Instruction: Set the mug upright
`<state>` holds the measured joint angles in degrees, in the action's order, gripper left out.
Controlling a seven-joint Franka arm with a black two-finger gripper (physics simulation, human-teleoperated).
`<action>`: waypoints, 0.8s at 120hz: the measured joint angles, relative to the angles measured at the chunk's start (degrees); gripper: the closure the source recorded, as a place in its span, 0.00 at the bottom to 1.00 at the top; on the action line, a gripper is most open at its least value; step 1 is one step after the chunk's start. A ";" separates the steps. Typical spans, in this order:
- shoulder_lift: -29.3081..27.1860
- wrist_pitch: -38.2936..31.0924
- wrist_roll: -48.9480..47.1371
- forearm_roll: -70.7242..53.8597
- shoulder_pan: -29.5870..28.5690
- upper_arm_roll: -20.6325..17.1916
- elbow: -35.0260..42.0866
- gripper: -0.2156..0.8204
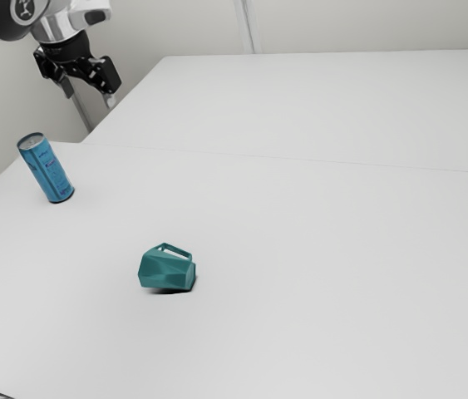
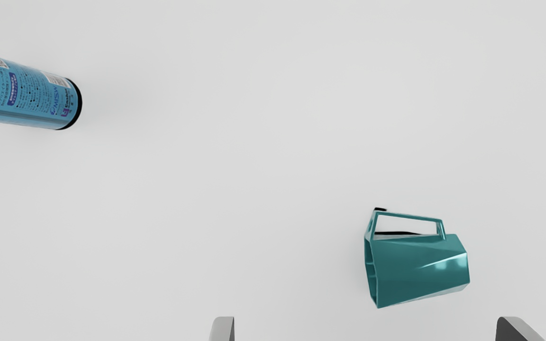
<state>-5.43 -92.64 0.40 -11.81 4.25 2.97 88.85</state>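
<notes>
One faceted, glossy teal mug with an angular handle (image 1: pixel 165 272) is counted on the smooth white counter (image 1: pixel 333 283), and one tall blue cylindrical can with printed lettering (image 1: pixel 48 170) is counted with it. One robot arm in white and black (image 1: pixel 57 27) is seen, fitted with two slim grey-tipped fingers (image 1: pixel 110 100). The mug is laid on its side, with the handle held out sideways, away from the fingers in the wrist view. The can is stood on its base.

By the wrist view, part of the mug's open mouth is revealed, turned toward the can's side, and the can's label and black bottom rim are laid out closely. By the exterior view, the can's silvery top, the mug's narrower closed end and a second white surface (image 1: pixel 300 96) beyond the counter are given.

The fingers are released and spread wide, held above the counter with nothing gripped, well apart from the mug. The can is placed near the counter's edge on the exterior view's left, while the mug is set well in from that edge and from the far one. A broad stretch of bare counter is left between mug and can.
</notes>
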 joint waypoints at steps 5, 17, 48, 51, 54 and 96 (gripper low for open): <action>-0.02 0.02 -0.03 0.09 -0.04 -0.03 0.16 0.21; -0.06 0.03 -0.08 0.25 -0.07 -0.06 0.67 0.21; 0.12 -1.29 -0.28 0.39 -0.34 0.09 4.15 0.21; 0.11 -1.46 -0.29 0.46 -0.45 0.10 4.50 0.21; 0.02 -1.57 -0.31 0.92 -0.51 0.14 5.04 0.21; 0.67 -2.38 -3.14 22.57 -10.77 0.55 18.08 0.21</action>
<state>-4.75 -95.03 -2.74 10.76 -6.52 3.52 106.93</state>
